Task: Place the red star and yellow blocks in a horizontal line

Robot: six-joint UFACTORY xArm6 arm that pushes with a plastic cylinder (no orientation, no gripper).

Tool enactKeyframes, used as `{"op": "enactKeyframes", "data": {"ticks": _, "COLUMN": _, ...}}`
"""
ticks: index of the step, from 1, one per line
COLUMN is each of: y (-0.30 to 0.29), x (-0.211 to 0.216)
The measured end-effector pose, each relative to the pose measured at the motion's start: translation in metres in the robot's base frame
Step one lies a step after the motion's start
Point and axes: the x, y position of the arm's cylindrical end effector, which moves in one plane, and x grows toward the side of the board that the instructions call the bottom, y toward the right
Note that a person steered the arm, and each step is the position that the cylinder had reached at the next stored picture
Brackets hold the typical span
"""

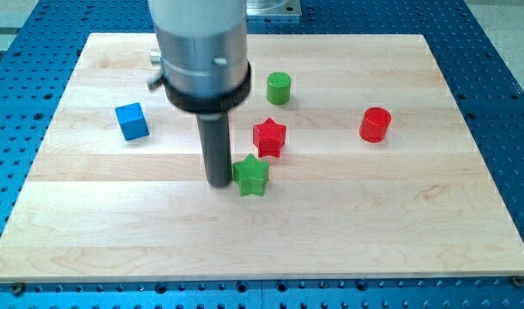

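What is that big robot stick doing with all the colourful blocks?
I'm a robot arm with a dark rod, and I push blocks around on this wooden board. Right now my tip sits right beside the green star, on its left in the view. The red star is just above the green star. A green cylinder, a red cylinder and a blue cube lie further off. I'm meant to line the red star up with yellow blocks, but no yellow block shows here.

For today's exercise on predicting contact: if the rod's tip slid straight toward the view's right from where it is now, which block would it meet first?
My tip sits just left of the green star, almost touching it, so that block comes first. The red star lies a little higher in the view and would probably be missed, though depth is hard to judge.
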Motion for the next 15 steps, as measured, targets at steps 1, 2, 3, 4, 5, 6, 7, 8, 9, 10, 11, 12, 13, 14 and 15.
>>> {"op": "enactKeyframes", "data": {"ticks": 1, "y": 0.06, "x": -0.028}}
{"op": "enactKeyframes", "data": {"ticks": 2, "y": 0.112, "x": -0.073}}
{"op": "enactKeyframes", "data": {"ticks": 3, "y": 0.042, "x": -0.079}}
{"op": "enactKeyframes", "data": {"ticks": 4, "y": 0.068, "x": -0.084}}
{"op": "enactKeyframes", "data": {"ticks": 5, "y": 0.078, "x": -0.096}}
{"op": "enactKeyframes", "data": {"ticks": 6, "y": 0.024, "x": -0.136}}
{"op": "enactKeyframes", "data": {"ticks": 7, "y": -0.025, "x": -0.145}}
{"op": "enactKeyframes", "data": {"ticks": 8, "y": -0.025, "x": -0.083}}
{"op": "enactKeyframes", "data": {"ticks": 9, "y": 0.003, "x": -0.08}}
{"op": "enactKeyframes", "data": {"ticks": 10, "y": -0.011, "x": -0.046}}
{"op": "enactKeyframes", "data": {"ticks": 11, "y": 0.018, "x": -0.038}}
{"op": "enactKeyframes", "data": {"ticks": 12, "y": 0.029, "x": -0.07}}
{"op": "enactKeyframes", "data": {"ticks": 13, "y": -0.051, "x": -0.083}}
{"op": "enactKeyframes", "data": {"ticks": 14, "y": -0.098, "x": -0.157}}
{"op": "enactKeyframes", "data": {"ticks": 15, "y": -0.118, "x": -0.207}}
